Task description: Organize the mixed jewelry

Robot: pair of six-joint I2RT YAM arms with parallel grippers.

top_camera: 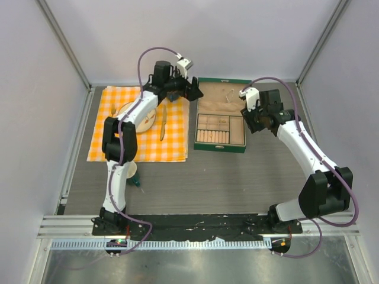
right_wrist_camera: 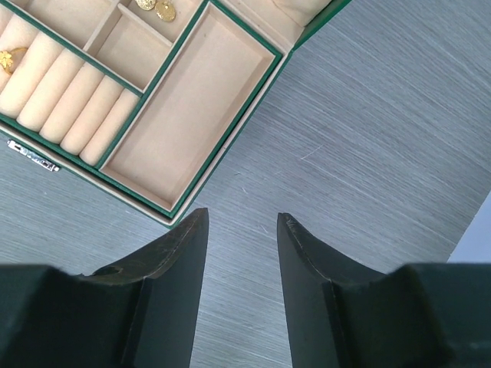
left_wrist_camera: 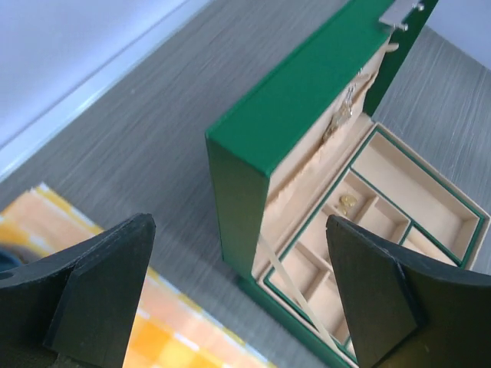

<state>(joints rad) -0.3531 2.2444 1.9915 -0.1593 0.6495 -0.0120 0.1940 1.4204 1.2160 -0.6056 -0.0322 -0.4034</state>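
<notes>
The green, beige-lined box (top_camera: 220,144) lies open in the middle of the table, lid (left_wrist_camera: 299,84) raised. Of the mixed jewelry, small gold studs (right_wrist_camera: 157,8) lie in an upper compartment and a gold piece (right_wrist_camera: 11,58) rests on the ring rolls. Another small gold piece (left_wrist_camera: 349,202) sits in a compartment, and a thin chain (left_wrist_camera: 343,111) hangs inside the lid. My left gripper (left_wrist_camera: 239,222) is wide open and empty, beside the lid's left end (top_camera: 192,89). My right gripper (right_wrist_camera: 242,215) is open with nothing between its fingers, over bare table just off the box's right corner (top_camera: 249,123).
An orange checked cloth (top_camera: 174,145) lies left of the box with a plate (top_camera: 126,110) and gold cutlery (top_camera: 162,127) on it. A small teal object (top_camera: 135,177) sits by the left arm. White walls enclose the table on three sides.
</notes>
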